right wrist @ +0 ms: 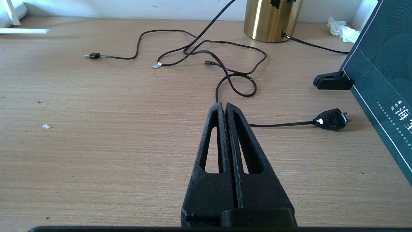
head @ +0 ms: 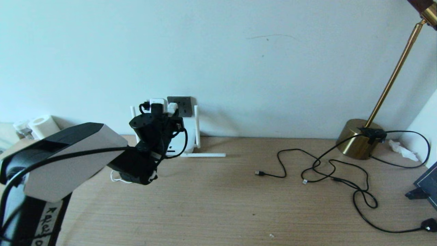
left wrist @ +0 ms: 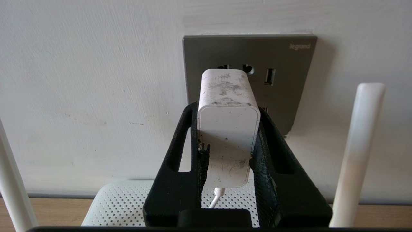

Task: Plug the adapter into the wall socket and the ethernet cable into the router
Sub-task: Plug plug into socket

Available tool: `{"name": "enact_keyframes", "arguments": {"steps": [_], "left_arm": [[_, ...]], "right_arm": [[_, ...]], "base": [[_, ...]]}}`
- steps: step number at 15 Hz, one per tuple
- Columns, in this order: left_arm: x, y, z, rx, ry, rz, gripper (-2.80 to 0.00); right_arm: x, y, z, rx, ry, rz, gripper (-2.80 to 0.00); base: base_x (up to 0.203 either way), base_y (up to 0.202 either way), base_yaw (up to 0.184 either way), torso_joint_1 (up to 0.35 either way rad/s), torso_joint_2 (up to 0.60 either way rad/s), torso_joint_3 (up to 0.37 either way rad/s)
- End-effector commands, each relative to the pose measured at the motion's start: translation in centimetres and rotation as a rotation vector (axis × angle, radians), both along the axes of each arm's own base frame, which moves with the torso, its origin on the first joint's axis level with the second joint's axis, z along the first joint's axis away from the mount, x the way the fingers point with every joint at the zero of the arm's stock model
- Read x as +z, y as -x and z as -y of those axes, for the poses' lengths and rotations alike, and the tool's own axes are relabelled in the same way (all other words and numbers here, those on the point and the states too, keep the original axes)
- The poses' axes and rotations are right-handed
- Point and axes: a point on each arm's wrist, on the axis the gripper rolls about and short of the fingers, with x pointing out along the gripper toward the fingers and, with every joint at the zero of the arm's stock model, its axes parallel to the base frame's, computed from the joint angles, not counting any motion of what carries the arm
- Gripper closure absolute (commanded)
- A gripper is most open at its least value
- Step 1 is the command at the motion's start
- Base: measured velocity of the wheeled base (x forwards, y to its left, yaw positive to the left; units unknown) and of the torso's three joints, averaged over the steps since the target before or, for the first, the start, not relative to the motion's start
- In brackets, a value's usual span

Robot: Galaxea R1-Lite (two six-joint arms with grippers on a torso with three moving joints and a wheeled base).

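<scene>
Here, the left pincer (left wrist: 227, 129) clamps the adapter (left wrist: 228, 129) by its two long sides, w/ the prong end facing the wall socket (left wrist: 289, 90); that side grip leaves the front face free to meet the plate and lets the thin white cord (left wrist: 216, 197) trail out the back between the fingers (left wrist: 180, 154). Adapter front sits at or just short of the upper pin holes; whether the prongs are seated cannot be told, since the block hides them. Judged step: final push-in, approx. square to the plate. The router (left wrist: 122, 203) stands on the counter (head: 218, 205) directly below the socket, against the wall, its antennas (left wrist: 357, 154) rising either side of the pincer, so the arm must work in the gap between them. Right pincer (right wrist: 224, 108) hovers clear above the counter well to the right, fingers pressed together, holding nothing; likely parked until the cable step. The ethernet cable (head: 317, 169) lies loose near the brass lamp base (head: 356, 138), tangled w/ thinner black cables, clear-tipped plug (head: 305, 182) pointing leftward toward the router, not yet plugged in.
</scene>
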Motion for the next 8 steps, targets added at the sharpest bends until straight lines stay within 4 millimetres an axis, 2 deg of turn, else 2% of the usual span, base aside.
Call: {"name": "enact_keyframes", "arguments": {"steps": [1,8], "left_arm": [[0.08,-0.1,-0.05,0.003,0.003,0.01,0.0],[0.47,-0.32,0.46,-0.006,0.003,0.012,0.0]], "right_arm": [[0.01,-0.01,0.0,0.0,0.0,-0.001,0.0],[0.01,-0.01,0.0,0.0,0.0,-0.001,0.0]], "base": [[0.0,0.0,0.0,0.0,0.0,0.0],[0.0,0.0,0.0,0.0,0.0,0.0]]}}
